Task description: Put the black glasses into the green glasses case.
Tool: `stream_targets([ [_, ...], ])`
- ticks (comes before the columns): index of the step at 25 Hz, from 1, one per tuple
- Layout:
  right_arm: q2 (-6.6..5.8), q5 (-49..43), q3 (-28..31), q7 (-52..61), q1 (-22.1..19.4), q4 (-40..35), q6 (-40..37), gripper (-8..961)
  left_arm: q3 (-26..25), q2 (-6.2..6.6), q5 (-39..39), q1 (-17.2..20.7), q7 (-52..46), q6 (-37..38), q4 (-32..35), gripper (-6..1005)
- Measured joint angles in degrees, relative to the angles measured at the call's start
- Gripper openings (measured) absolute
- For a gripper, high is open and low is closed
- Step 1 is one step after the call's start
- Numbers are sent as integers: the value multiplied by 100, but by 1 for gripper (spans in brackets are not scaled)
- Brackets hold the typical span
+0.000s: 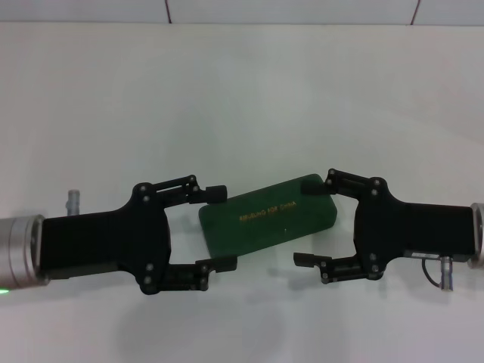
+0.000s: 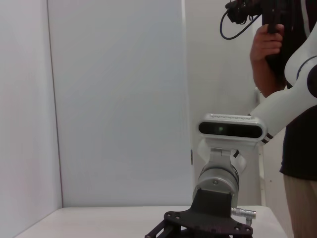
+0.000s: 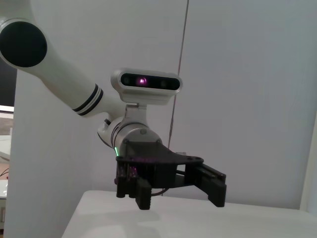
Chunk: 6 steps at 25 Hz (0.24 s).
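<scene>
Now the green glasses case (image 1: 268, 214) lies shut between both wide-spread grippers, left (image 1: 221, 228) and right (image 1: 315, 218) (black glasses nowhere visible): finished or barely started, can't say

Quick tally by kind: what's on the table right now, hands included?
Green case: 1, closed
Black glasses: 0 in view
Hands: 2, left hand and right hand, both open, one at each end of the case
Total: 3

The closed green glasses case (image 1: 268, 216) lies flat and slanted on the white table (image 1: 242, 98).
</scene>
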Motion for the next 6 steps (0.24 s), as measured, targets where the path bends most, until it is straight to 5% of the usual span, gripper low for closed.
stream_targets([
  [6, 0, -2, -31, -7, -13, 7, 20, 888, -1, -83, -14, -15, 138, 2, -153, 786],
])
